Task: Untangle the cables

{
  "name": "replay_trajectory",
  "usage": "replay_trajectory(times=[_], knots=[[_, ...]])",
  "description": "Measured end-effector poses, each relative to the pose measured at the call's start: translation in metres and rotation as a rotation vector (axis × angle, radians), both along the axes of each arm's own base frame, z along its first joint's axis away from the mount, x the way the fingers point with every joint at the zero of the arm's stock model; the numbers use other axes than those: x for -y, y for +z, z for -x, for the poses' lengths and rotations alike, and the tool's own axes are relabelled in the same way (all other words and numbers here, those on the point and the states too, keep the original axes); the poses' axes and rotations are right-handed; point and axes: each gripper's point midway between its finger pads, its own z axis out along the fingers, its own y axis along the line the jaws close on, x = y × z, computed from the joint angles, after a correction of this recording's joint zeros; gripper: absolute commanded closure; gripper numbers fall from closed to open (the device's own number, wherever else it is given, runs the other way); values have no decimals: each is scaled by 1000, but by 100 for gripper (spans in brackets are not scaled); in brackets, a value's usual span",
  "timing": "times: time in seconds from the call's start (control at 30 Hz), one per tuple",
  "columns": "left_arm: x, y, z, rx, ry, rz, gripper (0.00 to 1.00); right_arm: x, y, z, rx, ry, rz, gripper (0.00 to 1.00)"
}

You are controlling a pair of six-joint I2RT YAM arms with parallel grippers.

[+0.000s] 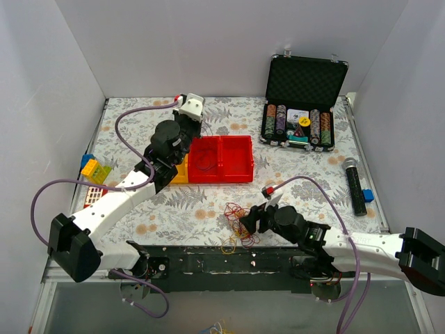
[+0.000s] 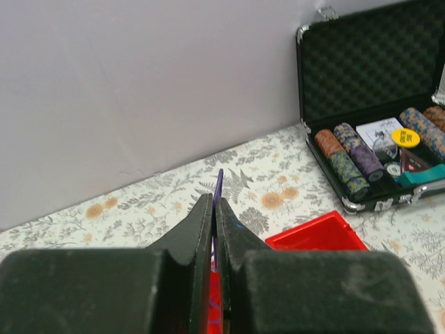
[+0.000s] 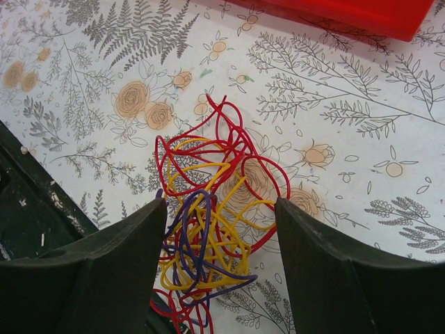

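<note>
Cable tangle [image 1: 239,221] first. From the overhead cam it's a small knot of red, yellow and purple wire lying on the flowery counter [image 1: 299,174] near the front edge, in front of the red bin [image 1: 221,158]. The right fingers [image 1: 248,222] are right at it. The left arm reaches over toward the bin's back-left corner. An open poker chip case [image 1: 300,104] sits at the back right, and a microphone [image 1: 354,184] lies near the right edge.

Left wrist cam: the left fingers [image 2: 205,216] are pinched together on a single purple strand [image 2: 219,182] that pokes up past the tips, with the red bin showing below.

Right wrist cam: the fingers are spread wide, one on either side of the tangle, not squeezing it. The left one overlaps the purple loops, but I can't tell if it's actually touching them.
</note>
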Motion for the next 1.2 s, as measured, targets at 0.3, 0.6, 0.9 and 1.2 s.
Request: replay_trajectory(times=[0.3,0.6,0.9,1.2], knots=[[0,-31,-16,-66,6,-29,100,3,3,1,3,-6,-19,29],[-14,-83,-27,-152,43,-91,100,12,-4,3,-7,-24,-15,29],[-17,-82,-28,-154,56,-72,100,14,-7,3,-12,-30,-8,30],[-45,-82,-28,-211,127,58,100,15,-10,4,-16,-30,2,30]])
